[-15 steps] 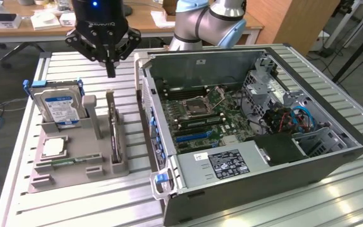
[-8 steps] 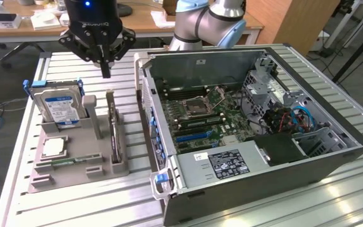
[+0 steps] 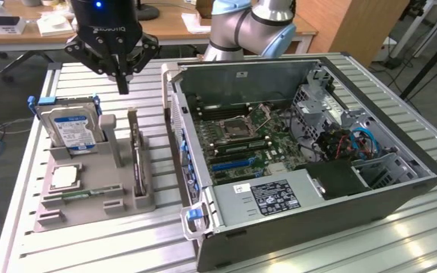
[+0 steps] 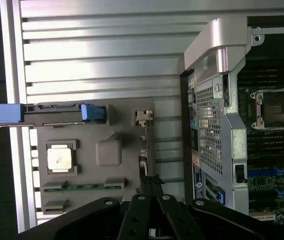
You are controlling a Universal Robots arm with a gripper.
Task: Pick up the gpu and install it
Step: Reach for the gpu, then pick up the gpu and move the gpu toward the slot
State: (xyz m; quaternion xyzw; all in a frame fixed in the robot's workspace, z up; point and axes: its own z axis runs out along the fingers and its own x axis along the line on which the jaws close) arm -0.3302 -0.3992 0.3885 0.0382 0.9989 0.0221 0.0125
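The gripper point(image 3: 122, 85) is hovering in the exterior view's upper left, jaws pressed together and gripping nothing, above the gray holder point(image 3: 82, 210). The gpu point(image 3: 136, 151) is standing on edge in that holder's slot, left of the computer case point(image 3: 317, 227). Judging by this, a clean pick is calling for jaws spread astride the thin card, centred along its length

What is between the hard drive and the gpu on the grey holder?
In the exterior view, a raised grey block of the holder stands between the hard drive and the gpu.
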